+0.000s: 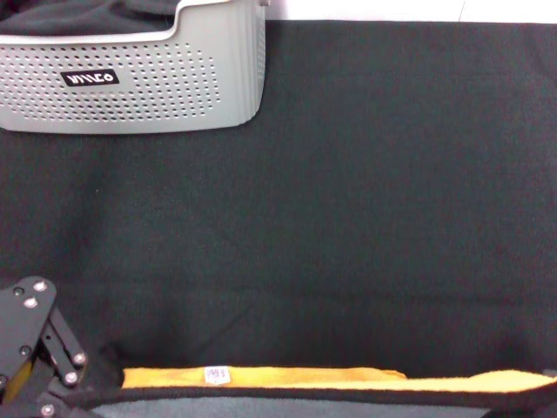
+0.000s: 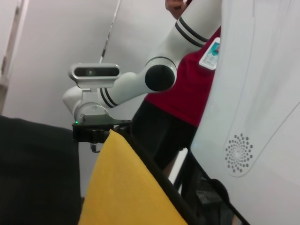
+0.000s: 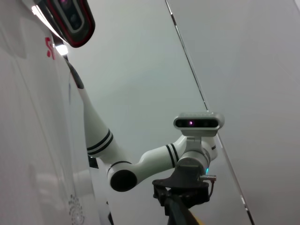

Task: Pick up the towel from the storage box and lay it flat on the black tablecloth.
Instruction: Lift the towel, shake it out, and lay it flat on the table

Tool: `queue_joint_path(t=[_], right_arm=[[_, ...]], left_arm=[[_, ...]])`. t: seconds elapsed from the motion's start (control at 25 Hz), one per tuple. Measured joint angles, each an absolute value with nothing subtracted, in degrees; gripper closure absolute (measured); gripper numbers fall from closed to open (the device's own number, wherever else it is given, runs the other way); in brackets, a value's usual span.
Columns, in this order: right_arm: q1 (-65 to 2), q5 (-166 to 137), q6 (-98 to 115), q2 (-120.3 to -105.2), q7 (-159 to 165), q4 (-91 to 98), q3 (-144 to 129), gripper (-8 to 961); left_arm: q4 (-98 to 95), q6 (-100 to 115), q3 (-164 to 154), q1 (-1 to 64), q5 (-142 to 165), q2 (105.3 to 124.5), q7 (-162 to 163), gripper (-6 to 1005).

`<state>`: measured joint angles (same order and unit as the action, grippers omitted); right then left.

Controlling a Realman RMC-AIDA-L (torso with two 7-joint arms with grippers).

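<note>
A black tablecloth (image 1: 348, 200) with a fine felt-like texture covers the work surface edge to edge. Resting on it at the far left corner is a light grey perforated storage box (image 1: 130, 83) bearing a black logo label (image 1: 90, 78), with pale wall visible beyond.

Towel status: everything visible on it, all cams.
The squarish microfibre towel is out of the light grey perforated storage box, stretched as a strip along the near edge of the black tablecloth. Its orange-yellow face shows with a small white label, grey-teal face and black stitched edging below. In the left wrist view the right gripper pinches a raised corner; in the right wrist view the left gripper holds the opposite corner. It hangs taut between them, not yet laid flat.
</note>
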<state>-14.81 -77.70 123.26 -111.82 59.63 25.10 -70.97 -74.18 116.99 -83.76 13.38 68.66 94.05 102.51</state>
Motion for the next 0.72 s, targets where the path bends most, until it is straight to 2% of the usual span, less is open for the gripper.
queue_joint_path(t=[0.12,0.24,0.44,0.72], right_arm=[[-14.50,-77.70,123.30,-112.35,60.13,25.74,-71.47,948],[-14.43,-77.38,123.24,-112.76,60.22,25.59,-70.63,948],[-15.20,-77.34,121.56,-112.89,60.36,24.05,-66.04,948],[-18.33,-77.30,108.56,-111.91,64.19,20.92,-62.54,949]], left_arm=[[-76.25,116.99,-83.83,13.56,68.59,93.76,105.17,973],[-76.22,116.92,-82.82,13.82,70.71,94.39,106.01,973],[-72.45,116.80,-74.91,15.96,81.86,98.83,104.98,973],[-64.00,116.54,-58.76,21.69,100.04,104.88,100.85,972]])
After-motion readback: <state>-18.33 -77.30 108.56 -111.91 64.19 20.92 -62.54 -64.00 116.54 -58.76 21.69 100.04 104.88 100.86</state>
